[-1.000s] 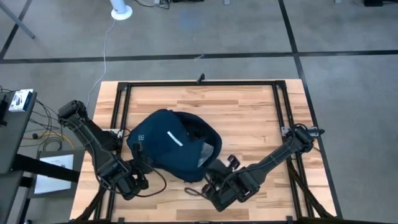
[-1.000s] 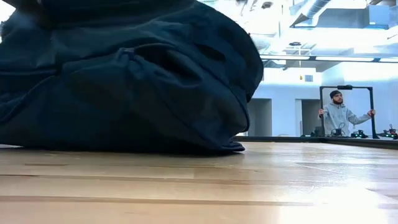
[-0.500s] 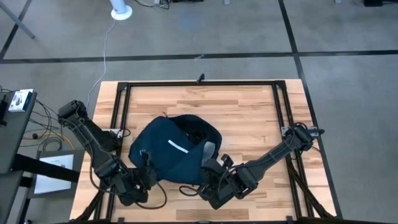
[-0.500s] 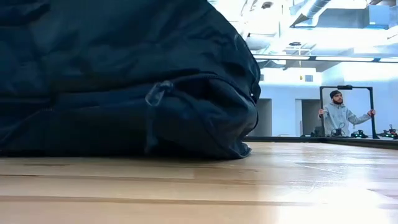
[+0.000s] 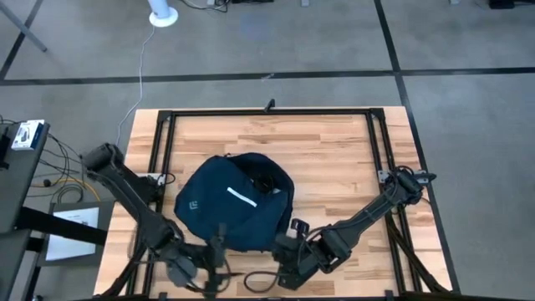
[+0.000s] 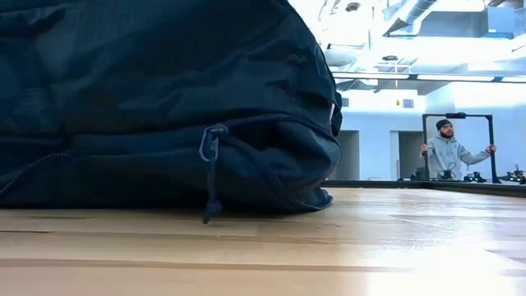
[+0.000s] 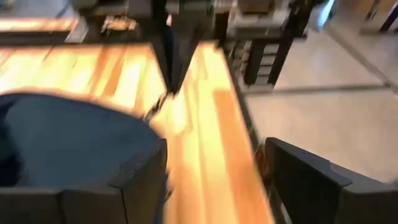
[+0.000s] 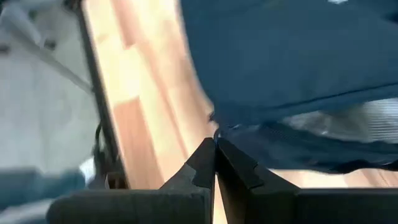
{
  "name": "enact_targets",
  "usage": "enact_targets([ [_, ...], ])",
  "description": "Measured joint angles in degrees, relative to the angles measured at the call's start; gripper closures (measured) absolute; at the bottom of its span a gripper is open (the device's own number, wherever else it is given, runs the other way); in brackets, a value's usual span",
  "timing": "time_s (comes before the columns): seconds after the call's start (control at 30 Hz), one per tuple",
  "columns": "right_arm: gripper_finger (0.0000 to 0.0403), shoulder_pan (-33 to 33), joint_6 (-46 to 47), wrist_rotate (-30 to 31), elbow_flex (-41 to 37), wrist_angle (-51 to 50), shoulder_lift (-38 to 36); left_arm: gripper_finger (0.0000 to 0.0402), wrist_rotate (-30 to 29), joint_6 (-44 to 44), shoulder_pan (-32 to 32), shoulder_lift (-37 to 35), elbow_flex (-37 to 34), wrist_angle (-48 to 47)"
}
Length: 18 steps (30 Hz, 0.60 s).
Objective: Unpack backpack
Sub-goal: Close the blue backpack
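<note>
1. While the backpack (image 5: 234, 205) lies in the middle of my wooden table (image 5: 334, 142), both my arms reach low along the near edge, one on each side of it.
2. My left gripper (image 5: 216, 269) sits at the near left part of the table, just beside the backpack's near edge. In my left wrist view its two dark fingers (image 7: 140, 180) stand wide apart with bare wood between them, holding nothing, and the navy fabric (image 7: 68, 143) shows beside one finger.
3. The backpack is a rounded navy heap with a short white stripe (image 5: 241, 197) and a small white logo (image 5: 193, 203) on top; its far right part gapes dark. From the low view it fills most of the picture (image 6: 156, 99), resting flat on the wood, with a zipper pull cord (image 6: 212, 177) hanging down its side to the tabletop.
4. My right gripper (image 5: 288, 261) is at the near right, close to the backpack's near right corner. In my right wrist view the fingertips (image 8: 205, 163) are pressed together, meeting right at the edge of the navy fabric (image 8: 298, 56); whether a bit of strap or cloth is pinched there I cannot tell.
5. Far beyond the table, in the low view, a person (image 6: 448, 152) in a grey top stands holding a dark frame (image 6: 458, 117).
</note>
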Motion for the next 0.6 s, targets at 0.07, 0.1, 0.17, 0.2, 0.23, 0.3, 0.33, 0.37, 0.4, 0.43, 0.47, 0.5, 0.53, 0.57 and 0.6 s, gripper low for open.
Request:
enact_targets([
  [0.07,0.0403,0.28,-1.37,-0.39,0.00,-0.15,0.00,0.0148,-0.04,3.39,1.10,4.42,0.02,7.63],
  [0.1,0.0403,0.36,-2.07,-0.40,0.00,-0.17,0.00,0.0150,-0.09,5.46,1.57,6.59,0.02,10.82],
  [0.17,0.0403,0.42,-3.70,-0.38,0.00,-0.13,0.00,0.0154,-2.70,9.19,2.43,11.02,0.77,14.67],
  [0.2,0.0403,0.42,-4.44,-0.38,0.00,-0.13,0.00,0.0156,-5.27,10.70,2.68,13.16,1.87,15.23],
  [0.23,0.0403,0.42,-4.90,-0.38,0.00,-0.09,0.02,0.0159,-8.54,11.94,2.75,15.07,3.06,15.18],
  [0.3,0.0403,0.42,-5.48,-0.29,0.00,-0.11,0.02,0.0163,-14.42,15.02,2.76,18.66,5.80,13.97],
  [0.33,0.0403,0.44,-6.14,-0.25,0.00,-0.11,0.02,0.0165,-16.44,16.94,2.69,20.19,7.31,13.46],
  [0.37,0.0403,0.52,-6.69,-0.24,0.00,-0.12,0.02,0.0166,-18.56,18.45,2.54,21.68,8.83,12.55],
  [0.4,0.0403,0.57,-6.88,-0.20,0.00,-0.20,0.02,0.0168,-20.19,19.53,2.49,22.75,10.37,11.27],
  [0.43,0.0403,0.57,-6.88,-0.20,0.00,-0.15,0.02,0.0168,-21.11,20.14,2.46,23.72,11.88,9.96],
  [0.47,0.0403,0.60,-6.90,-0.20,0.00,-0.14,0.02,0.0169,-21.32,20.28,2.46,24.46,13.25,8.07],
  [0.5,0.0403,0.65,-6.98,-0.18,0.00,-0.17,0.02,0.0169,-21.60,19.96,2.46,25.07,14.43,5.85],
  [0.53,0.0403,0.78,-7.07,-0.18,0.00,-0.22,0.02,0.0169,-22.22,19.14,2.44,25.64,15.51,3.35],
  [0.57,0.0403,0.92,-7.21,-0.16,0.00,-0.16,0.02,0.0169,-22.80,18.31,2.46,26.12,16.28,0.74],
  [0.6,0.0403,0.95,-7.52,-0.13,0.00,-0.15,0.03,0.0169,-23.40,17.49,2.50,26.46,16.78,-1.61],
])
